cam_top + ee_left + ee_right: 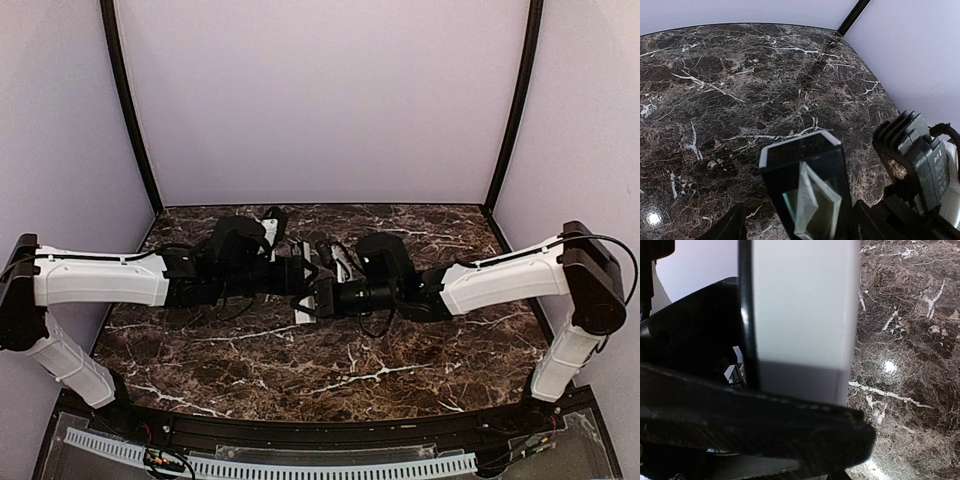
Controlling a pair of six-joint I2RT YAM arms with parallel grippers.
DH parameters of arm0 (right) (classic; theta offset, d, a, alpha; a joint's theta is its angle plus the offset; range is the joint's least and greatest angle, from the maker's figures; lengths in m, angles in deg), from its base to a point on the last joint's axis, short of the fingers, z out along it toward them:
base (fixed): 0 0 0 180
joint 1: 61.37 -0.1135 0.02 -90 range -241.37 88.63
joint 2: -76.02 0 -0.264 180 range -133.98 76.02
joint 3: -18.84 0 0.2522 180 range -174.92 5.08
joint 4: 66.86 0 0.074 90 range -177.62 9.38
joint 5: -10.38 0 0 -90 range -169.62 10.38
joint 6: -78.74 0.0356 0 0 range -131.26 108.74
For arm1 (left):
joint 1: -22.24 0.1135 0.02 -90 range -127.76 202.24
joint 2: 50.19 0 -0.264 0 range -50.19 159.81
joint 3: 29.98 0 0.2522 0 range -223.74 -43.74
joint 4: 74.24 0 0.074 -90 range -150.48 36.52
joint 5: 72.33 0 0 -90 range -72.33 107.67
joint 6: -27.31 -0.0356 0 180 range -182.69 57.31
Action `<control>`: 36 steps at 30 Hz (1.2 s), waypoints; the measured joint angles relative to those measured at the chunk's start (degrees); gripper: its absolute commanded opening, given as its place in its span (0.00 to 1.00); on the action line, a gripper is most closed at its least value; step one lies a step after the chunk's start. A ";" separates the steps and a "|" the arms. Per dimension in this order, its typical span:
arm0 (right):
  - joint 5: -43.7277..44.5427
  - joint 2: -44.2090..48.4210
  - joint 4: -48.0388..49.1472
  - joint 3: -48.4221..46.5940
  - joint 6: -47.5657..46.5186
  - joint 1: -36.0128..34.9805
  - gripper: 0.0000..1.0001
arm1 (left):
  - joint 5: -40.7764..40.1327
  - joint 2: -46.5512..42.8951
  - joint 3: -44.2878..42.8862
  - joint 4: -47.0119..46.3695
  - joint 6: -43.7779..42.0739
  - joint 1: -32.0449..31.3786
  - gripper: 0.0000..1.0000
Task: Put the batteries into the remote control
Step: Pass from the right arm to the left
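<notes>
The remote control [303, 303], a slim white bar, hangs above the marble table [300, 380] where the two arms meet. My right gripper [322, 296] is shut on it. The right wrist view shows its white body [800, 315] close up, pressed against a black finger [790, 425]. In the left wrist view its dark end [802, 160] points up between the fingers of my left gripper [800, 222]. Those fingers [727, 227] stand open, with a gap on each side of the remote. The batteries are hidden from every view.
A small white piece [343, 262] shows on the right arm's camera mount just behind the grippers, partly covered by cables. The right arm's black wrist housing [920, 160] sits close beside the left gripper. Lilac walls with black posts [130, 110] enclose the table.
</notes>
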 measured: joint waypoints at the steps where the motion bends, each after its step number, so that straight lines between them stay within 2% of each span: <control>1: -0.20 -0.48 0.72 0.00 0.26 0.04 0.00 | 0.00 0.26 -0.04 0.15 0.48 0.02 0.63; 2: -0.48 -0.96 1.33 0.00 0.61 0.07 0.00 | 0.04 0.68 -0.09 0.28 1.18 0.17 0.59; 4: -0.90 -1.95 2.10 0.00 1.29 0.35 0.00 | 0.55 1.55 -0.35 0.31 2.73 0.55 0.41; 10: -0.28 -4.61 5.49 -0.07 2.29 0.87 0.00 | 1.81 3.72 -1.77 -0.24 7.02 0.70 0.12; 14: -0.70 -6.21 5.99 -0.42 2.71 1.55 0.00 | 1.62 5.64 -2.51 0.28 7.45 1.29 0.00; 17: -1.40 -7.61 6.82 -0.63 3.06 1.88 0.01 | 1.77 6.51 -2.75 0.96 7.65 1.73 0.00; 19: -1.68 -8.26 7.61 -0.66 3.56 1.97 0.10 | 1.99 6.88 -3.04 1.57 7.67 1.99 0.00; 21: -1.99 -8.66 7.98 -0.70 3.93 2.08 0.28 | 2.23 7.10 -3.13 1.95 7.69 2.21 0.00; 24: -2.23 -9.03 7.78 -0.76 4.28 2.32 0.61 | 2.36 7.69 -3.82 2.93 7.48 2.45 0.00; 27: -2.45 -9.46 7.17 -0.94 4.70 3.06 0.84 | 1.88 8.46 -4.13 5.01 6.56 3.34 0.00; 31: -2.62 -9.42 6.21 -0.98 4.26 3.80 0.98 | 0.90 10.34 -4.13 7.63 5.64 5.03 0.00; 36: -1.88 -8.44 2.84 -0.92 3.41 3.89 0.99 | 0.85 11.63 -4.11 10.05 3.85 5.79 0.00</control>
